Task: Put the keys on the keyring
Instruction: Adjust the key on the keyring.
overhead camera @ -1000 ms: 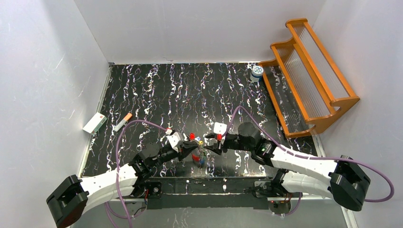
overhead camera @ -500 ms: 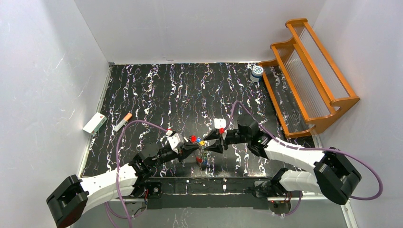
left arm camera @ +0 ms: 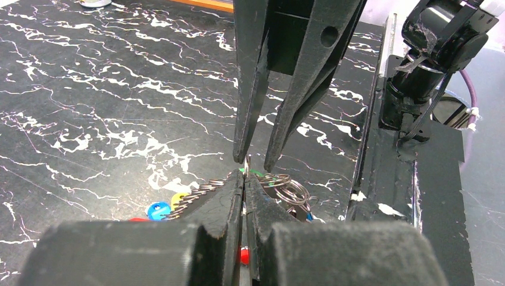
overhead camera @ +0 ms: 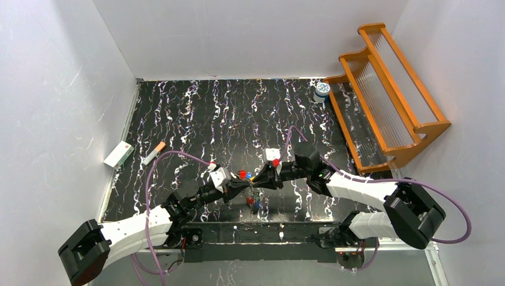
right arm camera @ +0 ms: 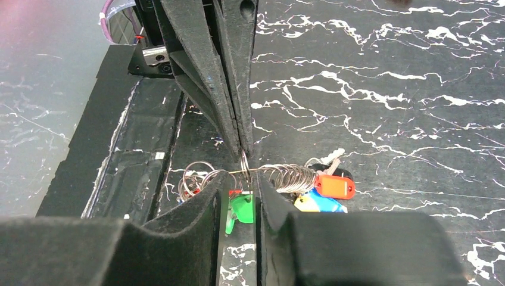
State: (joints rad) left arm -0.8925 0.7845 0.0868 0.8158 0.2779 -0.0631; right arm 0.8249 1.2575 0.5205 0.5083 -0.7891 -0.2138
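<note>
My left claw (left arm camera: 244, 182) clamps the keyring (right arm camera: 286, 176); my right claw (right arm camera: 241, 185) is narrowed around it, whether gripping I cannot tell.

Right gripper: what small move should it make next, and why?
Probably close on the keyring wire. The right gripper has its jaws slightly apart with that wire between them, and they do not look clamped yet. The left gripper is shut on the keyring wire, steadying it. A firm hold would likely let the right arm keep the keyring while the left lets go.
</note>
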